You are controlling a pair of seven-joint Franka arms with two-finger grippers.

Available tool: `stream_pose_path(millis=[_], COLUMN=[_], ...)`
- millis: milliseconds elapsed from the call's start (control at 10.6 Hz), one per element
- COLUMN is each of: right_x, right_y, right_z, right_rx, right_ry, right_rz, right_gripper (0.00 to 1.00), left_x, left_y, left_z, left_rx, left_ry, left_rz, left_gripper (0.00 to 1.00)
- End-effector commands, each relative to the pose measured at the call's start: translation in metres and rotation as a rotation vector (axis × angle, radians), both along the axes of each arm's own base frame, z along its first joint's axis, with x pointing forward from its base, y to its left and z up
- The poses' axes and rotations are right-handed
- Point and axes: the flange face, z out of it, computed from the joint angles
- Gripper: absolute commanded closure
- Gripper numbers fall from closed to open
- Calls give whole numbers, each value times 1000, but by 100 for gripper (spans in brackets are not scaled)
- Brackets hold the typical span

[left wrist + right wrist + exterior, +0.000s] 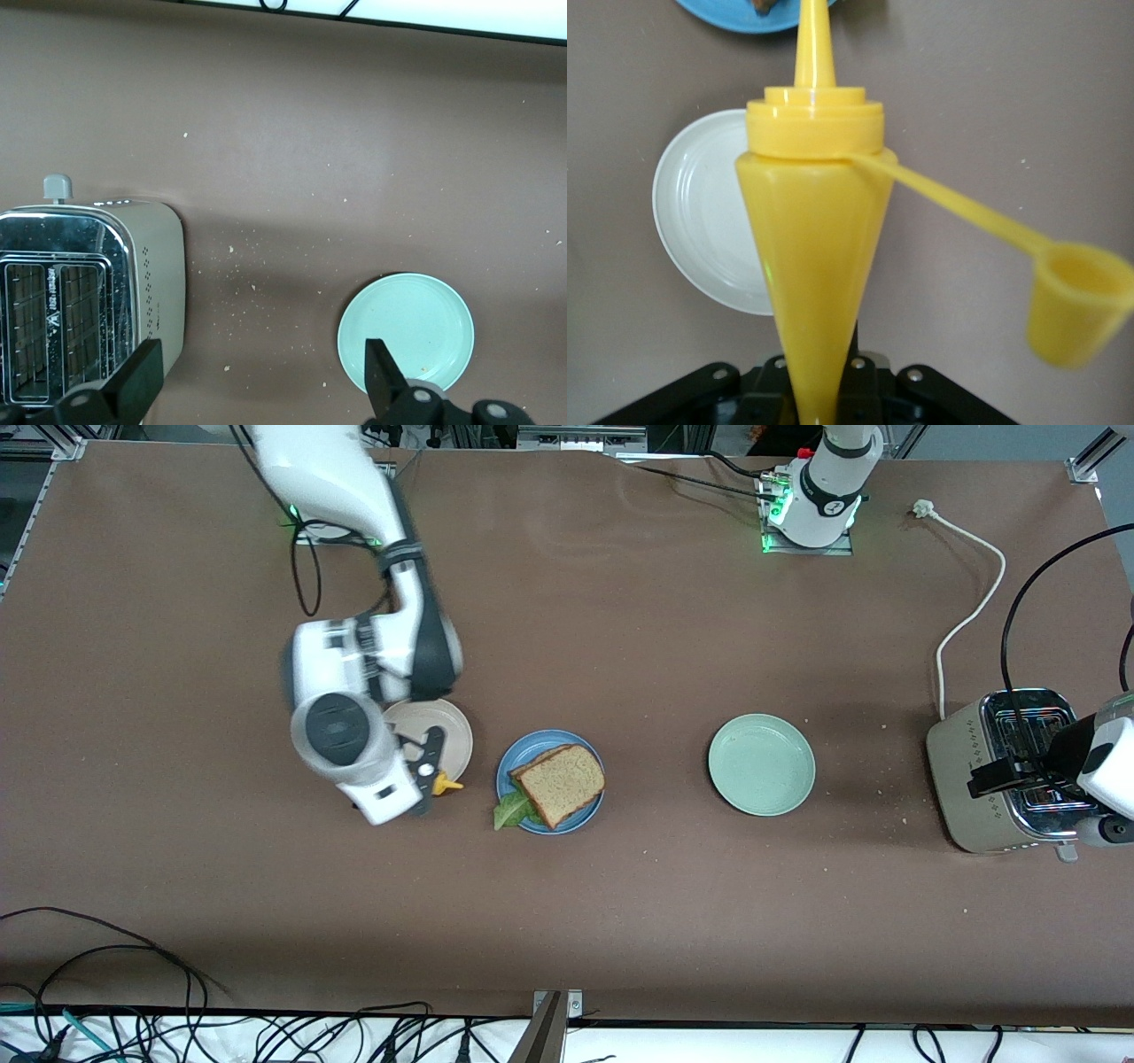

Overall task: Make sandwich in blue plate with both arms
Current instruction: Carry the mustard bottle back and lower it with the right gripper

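The sandwich (561,782) lies on the blue plate (542,740): a brown toasted slice on top, with a green lettuce leaf (511,811) sticking out at the edge nearer the front camera. My right gripper (427,766) hangs over the beige plate (450,731) beside the blue plate, shut on a yellow squeeze bottle (811,230). The bottle's nozzle (447,785) points toward the blue plate (744,13), and its cap (1076,301) dangles on a strap. My left gripper (261,385) stands open and empty above the toaster (89,292).
A pale green plate (761,764) sits bare between the blue plate and the toaster (1010,771), which stands at the left arm's end of the table. A white power cord (970,602) runs from the toaster. Crumbs dot the brown table.
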Motion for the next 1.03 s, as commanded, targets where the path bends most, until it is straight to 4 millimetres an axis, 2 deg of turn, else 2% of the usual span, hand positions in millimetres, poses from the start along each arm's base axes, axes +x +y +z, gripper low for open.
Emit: stream_pose_path(millis=[0, 188, 376, 752, 940], right_x=[17, 24, 24, 3, -5], right_y=[-51, -94, -146, -250, -276], right_z=[7, -1, -26, -84, -121], right_rx=[286, 468, 678, 1056, 1209], right_ry=[69, 132, 167, 203, 202], right_rz=[9, 7, 24, 127, 170], right_gripper=[85, 85, 85, 85, 85], left_x=[0, 0, 0, 0, -1], left_y=[2, 3, 15, 14, 15], left_z=[7, 6, 6, 6, 7], left_rx=[-18, -17, -16, -14, -13], left_ry=[-24, -22, -22, -22, -24], left_rz=[-18, -15, 0, 0, 1], left_gripper=[0, 0, 0, 0, 0])
